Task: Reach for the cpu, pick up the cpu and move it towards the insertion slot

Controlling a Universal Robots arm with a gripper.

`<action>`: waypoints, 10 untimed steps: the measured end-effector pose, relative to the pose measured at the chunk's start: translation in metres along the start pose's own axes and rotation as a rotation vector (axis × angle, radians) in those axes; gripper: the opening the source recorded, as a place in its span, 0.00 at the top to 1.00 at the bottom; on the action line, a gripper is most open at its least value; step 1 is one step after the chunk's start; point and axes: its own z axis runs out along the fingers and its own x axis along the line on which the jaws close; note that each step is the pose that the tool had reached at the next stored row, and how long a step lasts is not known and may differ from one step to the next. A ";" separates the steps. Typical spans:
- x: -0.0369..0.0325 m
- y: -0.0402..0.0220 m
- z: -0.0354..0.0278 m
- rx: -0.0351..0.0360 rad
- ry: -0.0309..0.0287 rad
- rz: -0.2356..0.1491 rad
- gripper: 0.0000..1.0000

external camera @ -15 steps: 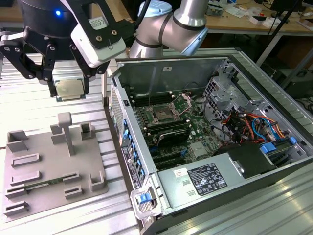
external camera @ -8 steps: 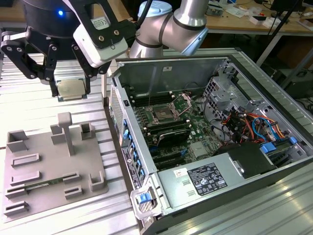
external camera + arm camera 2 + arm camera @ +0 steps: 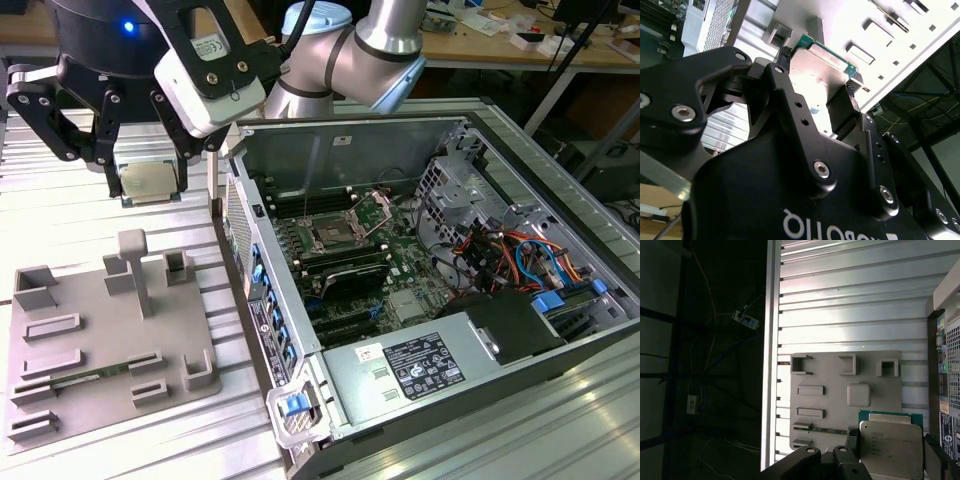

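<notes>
Upper left: claw (image 3: 150, 172) closed on cpu (image 3: 148, 186) by opposite edges, clear of fixture plate (image 3: 90, 350); edge grip likely spares chip faces.

The arm (image 3: 385, 45) is showing silver-grey round links, with a pale blue cap (image 3: 298, 14) closing one joint and a black cable (image 3: 304, 28) running across it. A white box (image 3: 205, 80) is wearing a white label, and a blue light (image 3: 127, 27) is glowing on the black gripper (image 3: 148, 178). In the second wrist view, its matte black links are carrying silver hex screws (image 3: 822, 169) and white lettering (image 3: 815, 225).
</notes>
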 end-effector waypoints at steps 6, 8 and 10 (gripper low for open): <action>-0.0013 0.0000 0.0000 0.0000 0.0000 0.000 0.45; -0.0018 0.0000 0.0000 0.0000 -0.0001 0.000 0.45; -0.0023 0.0000 0.0000 -0.0001 0.0000 0.000 0.45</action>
